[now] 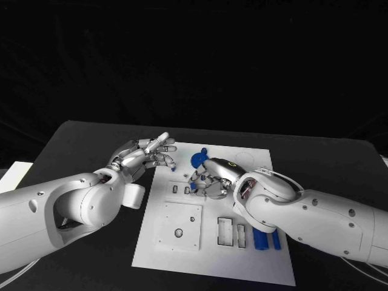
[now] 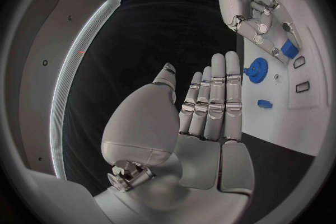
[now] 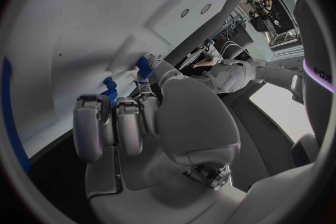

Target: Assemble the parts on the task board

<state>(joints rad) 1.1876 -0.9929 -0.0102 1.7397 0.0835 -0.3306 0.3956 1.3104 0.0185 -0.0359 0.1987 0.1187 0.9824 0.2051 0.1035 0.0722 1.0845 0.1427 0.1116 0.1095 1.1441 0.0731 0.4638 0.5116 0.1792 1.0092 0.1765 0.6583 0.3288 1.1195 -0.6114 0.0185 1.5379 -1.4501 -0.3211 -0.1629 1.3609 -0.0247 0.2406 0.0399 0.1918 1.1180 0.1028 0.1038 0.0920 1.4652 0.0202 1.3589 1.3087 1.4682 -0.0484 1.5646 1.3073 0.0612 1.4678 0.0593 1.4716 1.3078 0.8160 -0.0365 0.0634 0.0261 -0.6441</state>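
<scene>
The white task board lies in the middle of the black table. A blue gear sits near its far edge, also seen in the left wrist view as the gear with a small blue part beside it. My right hand is curled down over the board's far middle, and its fingertips close on a small blue part above the board's surface. My left hand hovers at the board's far left corner with fingers straight and nothing in it.
Two blue parts lie side by side near the board's right edge. Raised white blocks and slotted frames occupy the board's near left. A white sheet lies at the table's left edge.
</scene>
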